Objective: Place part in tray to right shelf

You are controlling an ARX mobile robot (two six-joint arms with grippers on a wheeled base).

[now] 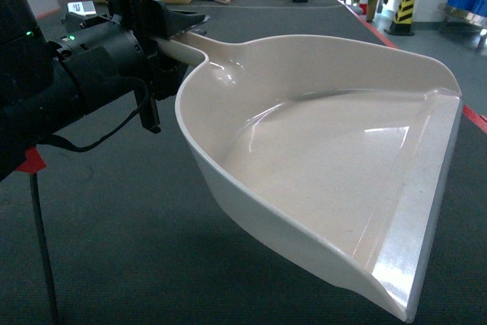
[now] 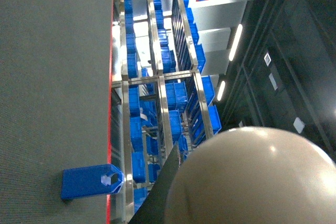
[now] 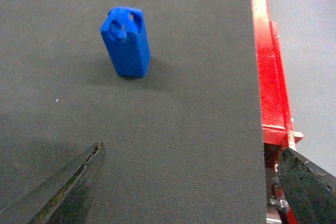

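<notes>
**Left arm holds the tray aloft; the part stands on the tabletop mat**

At the left of the head view, the left gripper (image 1: 169, 32) is clamped on the handle of the cream tray (image 1: 319, 157), which hangs empty above dark matting, front lip to the right. In the left wrist view, the right shelf (image 2: 157, 108) carries blue crates (image 2: 139, 166). In the right wrist view, the blue part (image 3: 126, 41) stands upright on the grey mat (image 3: 157, 129), left of the mat's red edge strip (image 3: 269, 66). The right gripper (image 3: 191, 182) is spread wide, holding nothing.
</notes>
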